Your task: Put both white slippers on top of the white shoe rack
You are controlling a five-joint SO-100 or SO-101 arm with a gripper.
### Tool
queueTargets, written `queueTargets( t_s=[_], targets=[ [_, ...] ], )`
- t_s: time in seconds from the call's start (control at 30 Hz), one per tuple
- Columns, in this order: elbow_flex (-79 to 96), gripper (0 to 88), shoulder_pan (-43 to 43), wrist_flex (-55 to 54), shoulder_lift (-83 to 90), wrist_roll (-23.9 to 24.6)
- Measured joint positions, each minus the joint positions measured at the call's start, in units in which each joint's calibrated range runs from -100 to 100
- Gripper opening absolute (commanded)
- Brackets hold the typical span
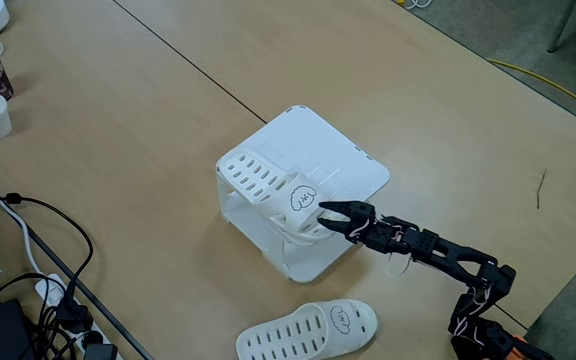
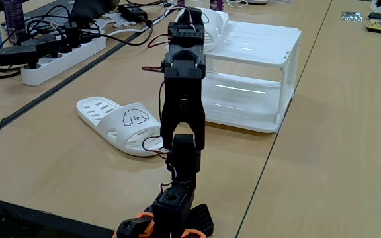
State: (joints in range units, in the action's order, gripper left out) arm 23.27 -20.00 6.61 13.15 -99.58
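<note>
End effector [image 1: 320, 213] is at one white slipper [image 1: 268, 185] atop the white shoe rack [image 1: 338, 160] on a tan table [image 1: 118, 120]

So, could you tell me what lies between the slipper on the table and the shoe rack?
Bare tabletop, seen in a fixed view, between the loose slipper and the rack. In another fixed view the arm stands before that gap.
</note>
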Motion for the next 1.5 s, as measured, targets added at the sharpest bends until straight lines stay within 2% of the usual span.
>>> queueTargets(
  t_s=[0.27, 0.53, 0.6, 0.83, 1.23, 1.5],
  targets=[
    [10.9, 18.5, 2.8, 0.0, 14.4, 0.0],
    [40.3, 18.3, 17.9, 0.0, 36.8, 0.0],
    [48.6, 18.3, 19.2, 0.0, 40.0, 0.0],
    [61.3, 18.5, 13.4, 0.0, 39.3, 0.0],
    [59.9, 18.5, -4.1, 0.0, 26.1, 0.0],
    [57.9, 18.5, -12.2, 0.0, 22.1, 0.0]
  ],
)
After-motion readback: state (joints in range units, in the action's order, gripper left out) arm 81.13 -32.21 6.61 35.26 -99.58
